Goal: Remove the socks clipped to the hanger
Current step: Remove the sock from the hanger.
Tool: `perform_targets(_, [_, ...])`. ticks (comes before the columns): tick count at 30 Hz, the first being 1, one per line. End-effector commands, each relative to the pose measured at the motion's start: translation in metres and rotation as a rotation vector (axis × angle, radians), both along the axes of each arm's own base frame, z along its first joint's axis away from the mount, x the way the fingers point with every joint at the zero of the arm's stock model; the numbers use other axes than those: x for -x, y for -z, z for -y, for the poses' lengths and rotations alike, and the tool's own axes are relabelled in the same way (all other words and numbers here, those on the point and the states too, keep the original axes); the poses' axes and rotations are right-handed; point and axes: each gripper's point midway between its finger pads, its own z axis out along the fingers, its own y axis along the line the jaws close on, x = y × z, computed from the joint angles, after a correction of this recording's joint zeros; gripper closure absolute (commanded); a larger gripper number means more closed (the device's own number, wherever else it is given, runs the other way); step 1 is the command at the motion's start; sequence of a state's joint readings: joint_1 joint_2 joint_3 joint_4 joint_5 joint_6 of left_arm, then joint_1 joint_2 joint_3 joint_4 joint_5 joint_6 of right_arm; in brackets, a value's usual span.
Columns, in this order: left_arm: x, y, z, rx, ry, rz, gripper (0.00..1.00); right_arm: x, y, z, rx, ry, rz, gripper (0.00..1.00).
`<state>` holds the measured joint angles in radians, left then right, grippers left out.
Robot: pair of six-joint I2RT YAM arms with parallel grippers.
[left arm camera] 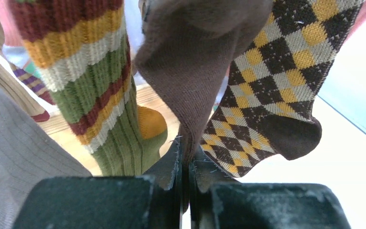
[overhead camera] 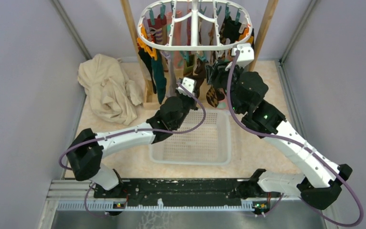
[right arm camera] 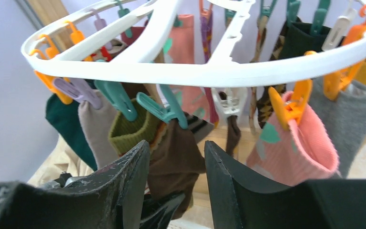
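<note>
The white oval hanger (overhead camera: 195, 46) hangs at the back, with several socks clipped under it by teal and orange clips. My left gripper (left arm camera: 186, 152) is shut on the lower end of a brown sock (left arm camera: 195, 71), between a green striped sock (left arm camera: 100, 95) and an argyle sock (left arm camera: 276, 95). In the top view the left gripper (overhead camera: 186, 85) sits under the hanger's front rim. My right gripper (right arm camera: 176, 143) is open just below the hanger rim (right arm camera: 195, 72). The same brown sock (right arm camera: 171, 167) hangs from a teal clip (right arm camera: 164, 107) in the gap beyond its fingers.
A white mesh basket (overhead camera: 190, 148) sits on the table below the hanger. A crumpled beige cloth (overhead camera: 107, 88) lies at the back left. Wooden frame posts (overhead camera: 267, 28) flank the hanger. A pink sock (right arm camera: 290, 148) and a grey sock (right arm camera: 352, 114) hang to the right.
</note>
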<state>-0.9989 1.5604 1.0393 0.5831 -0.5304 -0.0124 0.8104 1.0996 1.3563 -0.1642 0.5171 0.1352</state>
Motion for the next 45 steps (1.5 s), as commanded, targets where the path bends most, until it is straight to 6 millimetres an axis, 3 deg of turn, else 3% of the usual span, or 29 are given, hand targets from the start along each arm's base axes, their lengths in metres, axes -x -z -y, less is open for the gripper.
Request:
perform_targets(1, [0.006,-0.021,-0.007,0.038,-0.016,-0.018,0.94,0.006,-0.039,-0.021,-0.044,-0.118,0.103,0.54])
perform_targets(13, [0.015,-0.036,-0.017,0.062,-0.001,-0.028,0.95,-0.013,-0.034,-0.039,0.016,-0.117,0.099,0.41])
perform_targets(35, [0.034,-0.055,-0.031,0.101,0.043,-0.039,0.95,-0.038,-0.035,-0.032,0.065,0.024,0.081,0.39])
perform_targets(45, [0.036,-0.050,-0.026,0.088,0.070,-0.048,0.95,-0.047,-0.034,-0.032,0.080,0.059,0.070,0.40])
